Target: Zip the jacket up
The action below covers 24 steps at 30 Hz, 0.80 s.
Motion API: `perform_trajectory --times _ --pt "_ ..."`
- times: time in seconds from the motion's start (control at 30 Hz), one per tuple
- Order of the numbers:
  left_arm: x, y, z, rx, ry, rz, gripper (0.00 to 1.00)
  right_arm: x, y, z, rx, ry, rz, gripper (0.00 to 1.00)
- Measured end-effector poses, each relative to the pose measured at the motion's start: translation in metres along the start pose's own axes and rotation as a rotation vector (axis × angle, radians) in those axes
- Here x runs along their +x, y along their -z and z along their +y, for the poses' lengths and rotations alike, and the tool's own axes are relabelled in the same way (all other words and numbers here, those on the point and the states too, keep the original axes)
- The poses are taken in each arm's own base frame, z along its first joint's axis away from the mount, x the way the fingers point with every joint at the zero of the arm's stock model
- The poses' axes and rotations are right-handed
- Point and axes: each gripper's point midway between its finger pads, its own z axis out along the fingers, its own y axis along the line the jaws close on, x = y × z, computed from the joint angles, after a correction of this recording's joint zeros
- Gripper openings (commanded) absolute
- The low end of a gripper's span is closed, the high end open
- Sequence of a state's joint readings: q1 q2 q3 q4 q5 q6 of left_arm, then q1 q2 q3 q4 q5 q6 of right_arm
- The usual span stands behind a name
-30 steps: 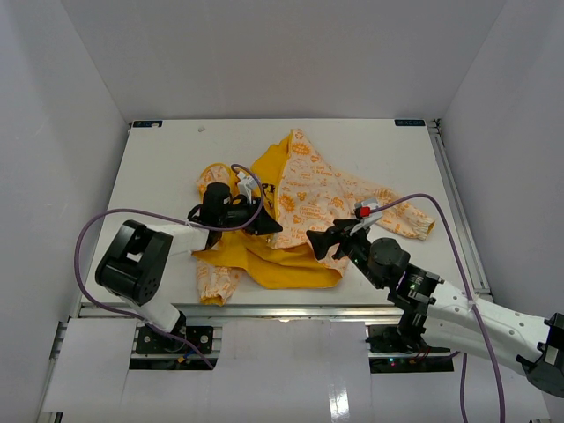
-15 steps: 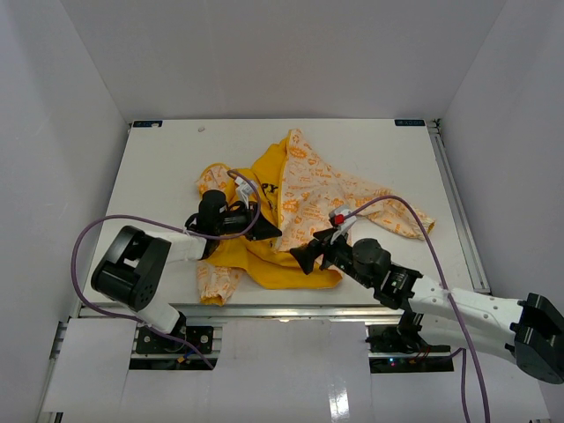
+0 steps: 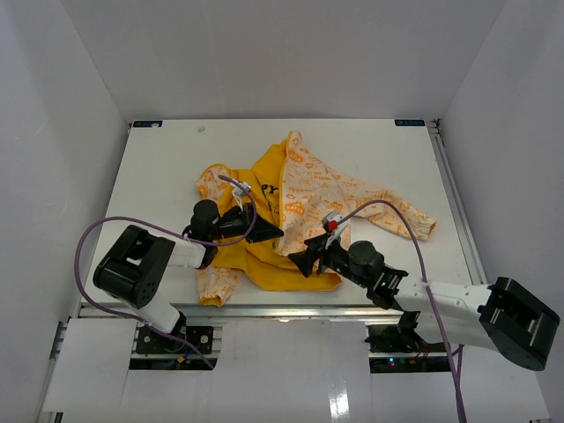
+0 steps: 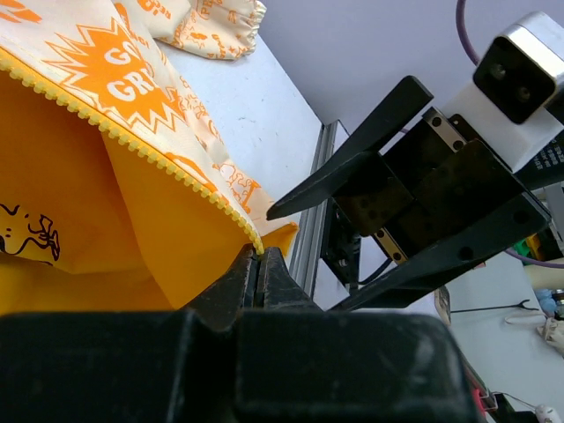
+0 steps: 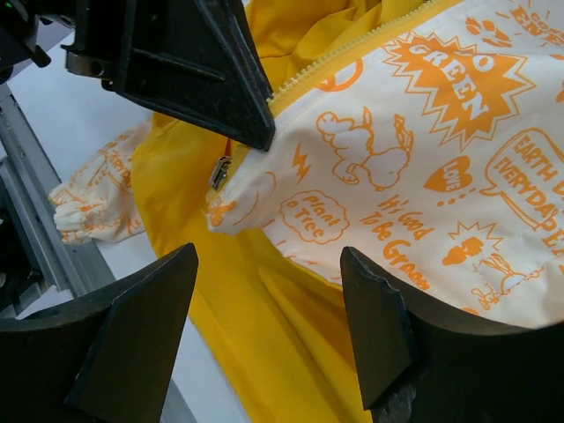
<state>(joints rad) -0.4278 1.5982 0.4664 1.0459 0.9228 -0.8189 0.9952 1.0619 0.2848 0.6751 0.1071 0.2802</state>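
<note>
A jacket [image 5: 423, 176] printed "GO GREEN"; left gripper [image 3: 278, 234] pinched its yellow zipper edge [image 4: 132, 141], right gripper [image 3: 301, 254] at five o'clock gaped empty.

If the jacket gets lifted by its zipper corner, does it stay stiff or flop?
Probably flops: the jacket lies in soft folds, so the rest would likely sag and drag. Seems light and thin: the left hand shuts flat on its zippered edge.

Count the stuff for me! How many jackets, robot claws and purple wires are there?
Jackets: 1, the jacket
Robot claws: 2, left gripper and right gripper
Purple wires: 2, left cable and right cable
Total: 5
</note>
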Motion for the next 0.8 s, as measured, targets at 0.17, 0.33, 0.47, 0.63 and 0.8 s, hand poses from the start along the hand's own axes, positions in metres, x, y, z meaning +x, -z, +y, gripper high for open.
perform_trajectory --times 0.17,0.33,0.47,0.63,0.8 --pt "-0.003 0.0 -0.005 0.022 -0.013 -0.014 0.0 0.01 -0.012 -0.007 0.007 -0.002 0.025 0.69" --pt "-0.003 0.001 -0.008 0.033 -0.017 -0.018 0.0 0.009 -0.026 -0.002 -0.023 -0.005 0.033 0.65" --pt "-0.003 0.002 -0.01 0.041 -0.019 -0.02 0.0 -0.002 -0.036 0.005 -0.054 -0.01 -0.001 0.64" --pt "-0.003 0.001 -0.01 0.042 -0.02 -0.02 0.0 -0.007 -0.042 0.007 -0.067 -0.021 -0.02 0.64" --pt "-0.003 0.001 -0.009 0.043 -0.022 -0.021 0.0 -0.008 -0.048 0.006 -0.062 -0.034 -0.022 0.56"
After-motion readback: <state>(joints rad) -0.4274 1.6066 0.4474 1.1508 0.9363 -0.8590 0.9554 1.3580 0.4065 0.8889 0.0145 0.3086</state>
